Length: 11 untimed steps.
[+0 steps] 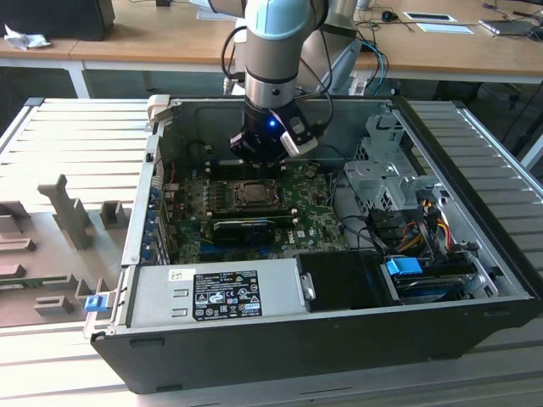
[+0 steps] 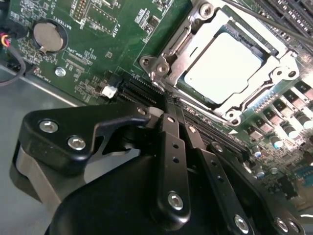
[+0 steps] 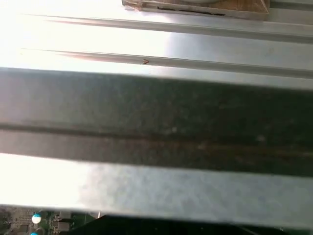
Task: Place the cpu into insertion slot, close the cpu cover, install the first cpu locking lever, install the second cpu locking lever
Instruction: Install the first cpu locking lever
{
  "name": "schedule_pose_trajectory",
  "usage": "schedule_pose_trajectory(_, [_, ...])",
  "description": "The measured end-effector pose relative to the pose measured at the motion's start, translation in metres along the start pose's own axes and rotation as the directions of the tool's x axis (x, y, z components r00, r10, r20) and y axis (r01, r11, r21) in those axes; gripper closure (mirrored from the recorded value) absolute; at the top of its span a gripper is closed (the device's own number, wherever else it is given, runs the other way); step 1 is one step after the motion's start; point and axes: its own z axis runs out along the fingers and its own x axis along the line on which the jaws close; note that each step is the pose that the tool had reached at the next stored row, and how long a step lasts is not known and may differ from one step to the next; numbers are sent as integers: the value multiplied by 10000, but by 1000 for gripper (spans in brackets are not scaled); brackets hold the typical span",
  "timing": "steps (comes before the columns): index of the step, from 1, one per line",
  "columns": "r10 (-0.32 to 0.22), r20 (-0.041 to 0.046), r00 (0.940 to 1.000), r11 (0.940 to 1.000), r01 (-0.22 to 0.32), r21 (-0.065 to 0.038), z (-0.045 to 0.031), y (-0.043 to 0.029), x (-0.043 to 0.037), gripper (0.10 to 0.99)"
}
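Observation:
In the exterior view my gripper [image 1: 257, 161] hangs low inside the open computer case, just behind the insertion slot [image 1: 253, 194] in the green board. The second wrist view has the cpu [image 2: 222, 66] lying flat in the insertion slot [image 2: 152, 64], its pale metal top showing through the window of the cpu cover [image 2: 208, 24], which lies down over it. A thin metal rod [image 2: 266, 20] runs along the socket's far side. My gripper [image 2: 171, 111] is shut with nothing between its black fingers [image 2: 170, 147], its tips close to one corner of the socket.
A long black block [image 1: 246, 227] sits in front of the socket. The power supply [image 1: 216, 292] fills the near side of the case, with a drive cage [image 1: 382, 174] and cables [image 1: 416, 229] toward the exterior view's right. A coin battery [image 2: 48, 36] lies on the board.

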Motion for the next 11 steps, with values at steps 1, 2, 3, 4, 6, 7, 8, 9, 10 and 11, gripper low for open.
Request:
schedule_pose_trajectory(1, [0, 0, 10000, 10000, 0, 0, -20, 2, 0, 980])
schedule_pose_trajectory(2, [0, 0, 10000, 10000, 0, 0, -36, 4, -1, 980])
schedule_pose_trajectory(3, [-2, 0, 10000, 10000, 2, -1, -38, 1, -1, 980])
schedule_pose_trajectory(4, [-1, 1, 10000, 10000, 1, -1, -40, -16, 1, 980])
schedule_pose_trajectory(6, [-1, 0, 10000, 10000, 1, 0, -42, -31, 2, 980])
schedule_pose_trajectory(7, [-1, 0, 10000, 10000, 1, 0, -43, -40, 3, 980])
schedule_pose_trajectory(8, [0, 0, 10000, 10000, 0, 0, -43, -46, 3, 980])
schedule_pose_trajectory(9, [-1, 0, 10000, 10000, 1, 0, -44, -50, 4, 980])
schedule_pose_trajectory(10, [0, 0, 10000, 10000, 0, 0, -44, -53, 4, 980])
schedule_pose_trajectory(11, [0, 0, 10000, 10000, 0, -1, -44, -56, 4, 980])
